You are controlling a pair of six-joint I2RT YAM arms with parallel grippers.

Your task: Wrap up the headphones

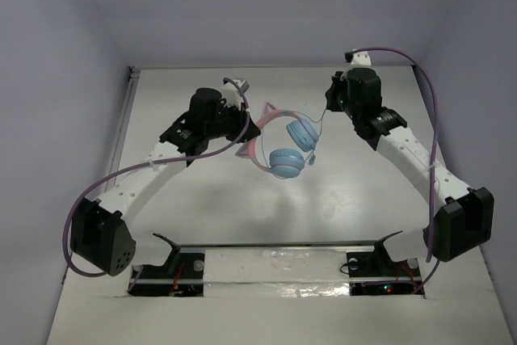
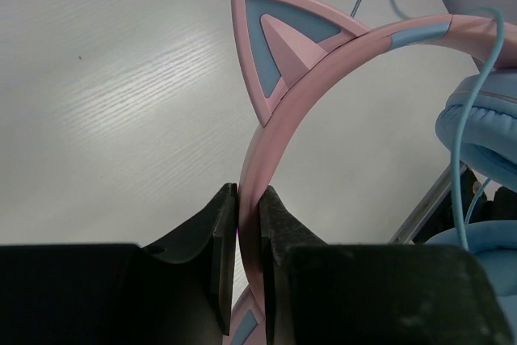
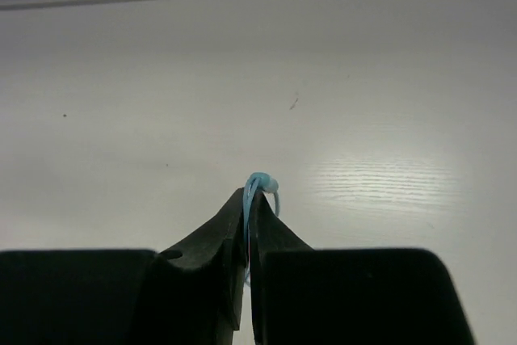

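Note:
The headphones (image 1: 283, 147) hang above the table's middle, with light-blue ear cups (image 1: 287, 162) and a pink headband with cat ears (image 2: 279, 46). My left gripper (image 2: 249, 199) is shut on the pink headband (image 2: 266, 127) and holds the headphones up; in the top view it (image 1: 242, 123) is at their left. My right gripper (image 3: 250, 199) is shut on a loop of the thin pale-blue cable (image 3: 258, 183); in the top view it (image 1: 329, 103) is right of the headphones. The cable (image 1: 317, 131) runs from the ear cups up to it and drapes over the cups (image 2: 462, 143).
The white table (image 1: 202, 208) has a raised rail on its left edge (image 1: 121, 131) and grey walls around it. The arm bases and a metal bar (image 1: 283, 246) lie along the near edge. The right arm's purple hose (image 1: 432, 103) loops above it.

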